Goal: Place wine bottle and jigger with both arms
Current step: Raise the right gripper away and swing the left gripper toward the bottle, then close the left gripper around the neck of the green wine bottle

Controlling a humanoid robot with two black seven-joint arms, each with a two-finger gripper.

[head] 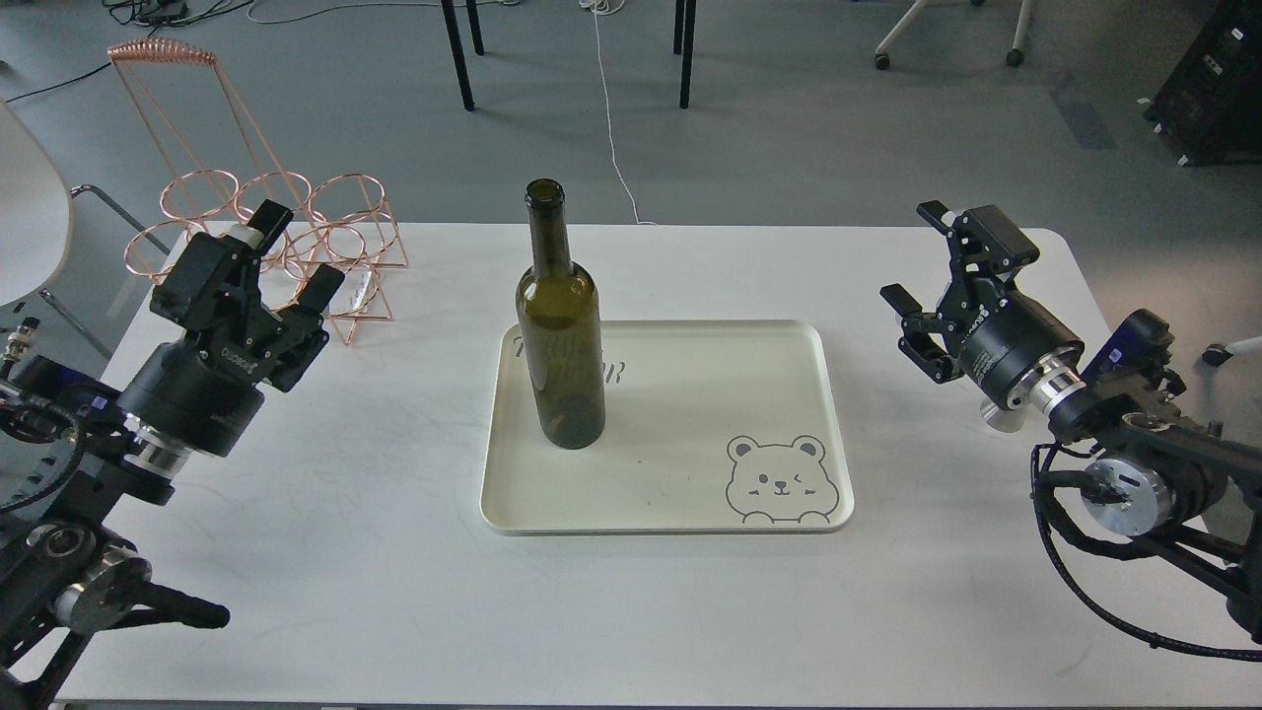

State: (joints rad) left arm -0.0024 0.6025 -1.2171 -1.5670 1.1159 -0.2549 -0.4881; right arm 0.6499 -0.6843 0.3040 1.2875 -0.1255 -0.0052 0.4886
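The wine bottle (560, 335) is dark olive-green and stands upright on the left part of the cream tray (690, 394). My left gripper (294, 252) is open and empty, well left of the bottle, in front of the copper rack. My right gripper (912, 254) is open and empty above the table, right of the tray. The jigger (1002, 420) is mostly hidden behind my right wrist; only a sliver of its silver base shows on the table.
A copper wire bottle rack (266, 227) stands at the table's back left corner, close behind my left gripper. The tray has a bear drawing (779, 480) at its front right. Chair legs and cables lie on the floor beyond the table.
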